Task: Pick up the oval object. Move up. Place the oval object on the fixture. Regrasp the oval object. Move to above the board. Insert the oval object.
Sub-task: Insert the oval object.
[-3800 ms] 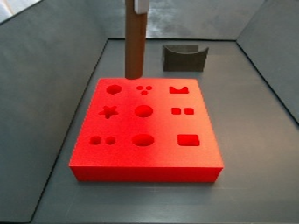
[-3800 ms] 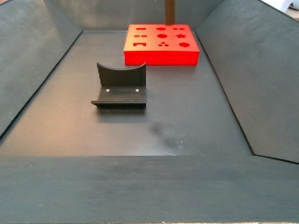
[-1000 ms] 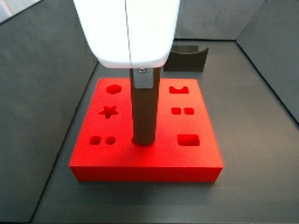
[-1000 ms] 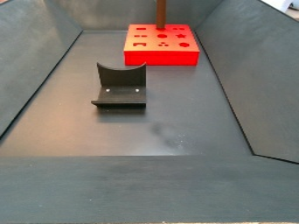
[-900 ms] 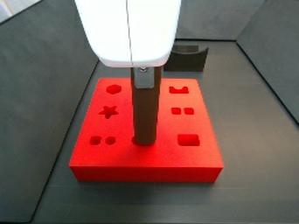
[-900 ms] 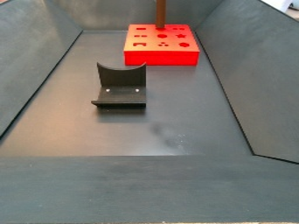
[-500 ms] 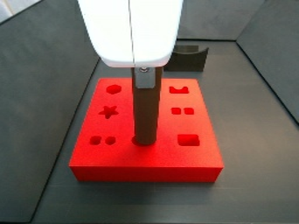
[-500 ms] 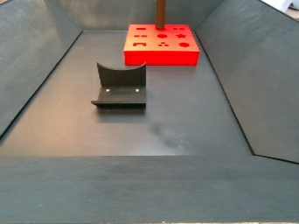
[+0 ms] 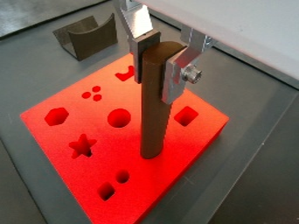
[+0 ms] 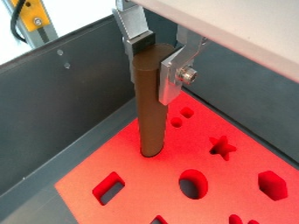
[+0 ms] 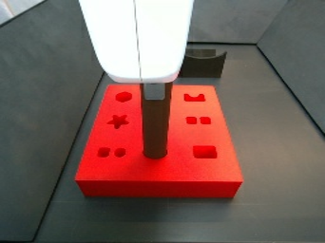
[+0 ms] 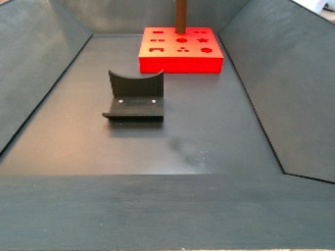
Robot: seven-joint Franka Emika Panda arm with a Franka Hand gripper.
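Tool point(image 9: 156, 54) grips upright oval object point(image 9: 153, 105) on red board point(image 9: 70, 122) inside grey-walled bin point(image 12: 53, 98)

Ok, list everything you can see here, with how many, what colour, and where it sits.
Board: one, bright red, on the grey floor, with shaped cut-outs.
Oval object: one, brown, upright, lower end at a cut-out in the board.
Fixture: one, dark grey, on the floor apart from the board.
Enclosure walls: grey, around the floor.
Gripper: one, silver fingers shut on the oval object's top, above the board.
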